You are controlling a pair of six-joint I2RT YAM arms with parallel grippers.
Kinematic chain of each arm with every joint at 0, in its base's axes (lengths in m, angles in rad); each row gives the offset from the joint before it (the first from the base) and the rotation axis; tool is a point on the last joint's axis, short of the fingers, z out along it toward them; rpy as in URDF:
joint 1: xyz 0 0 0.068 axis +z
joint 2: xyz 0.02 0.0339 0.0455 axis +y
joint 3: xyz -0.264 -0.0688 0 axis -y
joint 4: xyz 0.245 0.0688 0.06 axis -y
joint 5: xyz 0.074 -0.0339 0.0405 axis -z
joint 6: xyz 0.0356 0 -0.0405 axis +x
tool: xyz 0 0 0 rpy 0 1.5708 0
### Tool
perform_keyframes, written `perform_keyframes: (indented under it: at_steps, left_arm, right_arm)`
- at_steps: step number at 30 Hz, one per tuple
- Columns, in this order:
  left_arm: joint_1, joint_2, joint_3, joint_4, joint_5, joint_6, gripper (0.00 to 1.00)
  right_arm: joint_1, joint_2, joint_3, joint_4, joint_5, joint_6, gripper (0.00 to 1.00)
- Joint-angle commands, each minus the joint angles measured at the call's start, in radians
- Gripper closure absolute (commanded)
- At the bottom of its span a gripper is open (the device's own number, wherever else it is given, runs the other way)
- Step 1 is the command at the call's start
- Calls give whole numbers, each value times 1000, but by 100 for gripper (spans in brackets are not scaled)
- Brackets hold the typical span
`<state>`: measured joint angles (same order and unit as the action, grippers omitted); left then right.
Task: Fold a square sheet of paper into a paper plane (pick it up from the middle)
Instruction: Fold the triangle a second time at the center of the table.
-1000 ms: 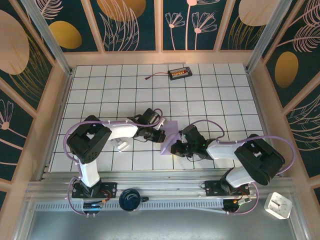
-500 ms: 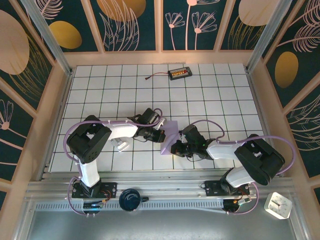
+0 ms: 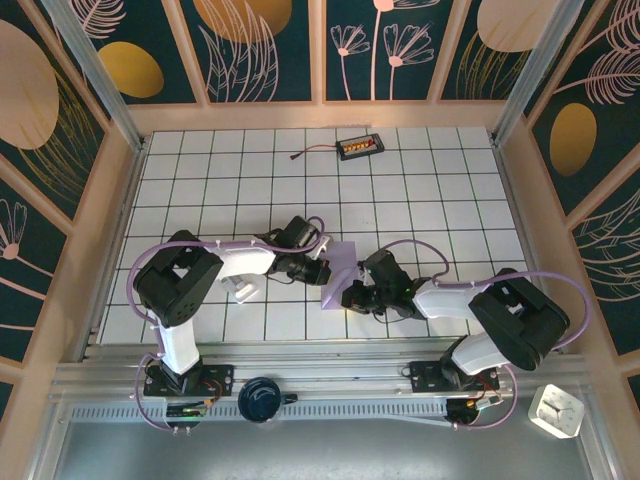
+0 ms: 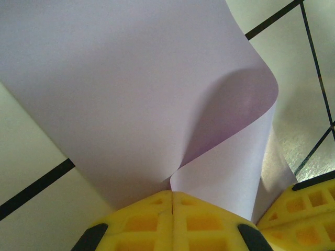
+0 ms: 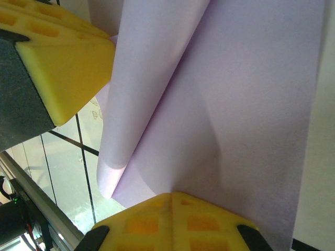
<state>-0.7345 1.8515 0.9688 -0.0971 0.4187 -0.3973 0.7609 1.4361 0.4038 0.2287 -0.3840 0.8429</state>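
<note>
We look down on a white tiled table [image 3: 450, 190] with 2 robot arms bolted at its near edge, the left arm [image 3: 178, 280] and the right arm [image 3: 515, 322]. Both bend inward and meet over the near middle of the table. Between them lies the square sheet of paper [image 3: 340, 268], pale lavender and plain, bent rather than flat.

From the left wrist camera, the left gripper [image 4: 171, 197] has its 2 yellow fingers pressed together on the sheet's edge. The paper rises from that pinch and curls over to the right in a soft, rounded roll. A yellow finger of the other gripper shows at the lower right, just beside the paper.

From the right wrist camera, the right gripper [image 5: 170, 201] is also clamped tight on the paper, pinching a different edge. The sheet runs up from its fingers, its left side rolled loosely over itself.

On the table, a small silvery-white block [image 3: 243, 288] lies just beside the left arm. A small black device [image 3: 359, 148] with a thin cable [image 3: 310, 152] sits well apart near the far edge.
</note>
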Motion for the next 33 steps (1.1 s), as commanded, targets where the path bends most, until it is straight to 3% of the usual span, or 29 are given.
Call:
perform_keyframes:
  at_steps: [1, 8, 14, 21, 33]
  left_arm:
    - [4, 26, -10, -11, -14, -5, 100]
    - [4, 71, -24, -87, -86, 13, 100]
    - [4, 83, -47, -133, -132, 17, 100]
    - [3, 88, -50, -142, -139, 19, 100]
    - [4, 96, -49, -144, -143, 19, 100]
  right_arm:
    - [-3, 39, -18, -107, 60, -28, 100]
    - [-2, 16, 18, -126, 57, -41, 100]
    - [-2, -39, 75, -146, 50, -56, 94]
    - [32, -72, 93, -51, 7, -26, 91]
    - [110, 42, 96, 106, -12, 39, 97]
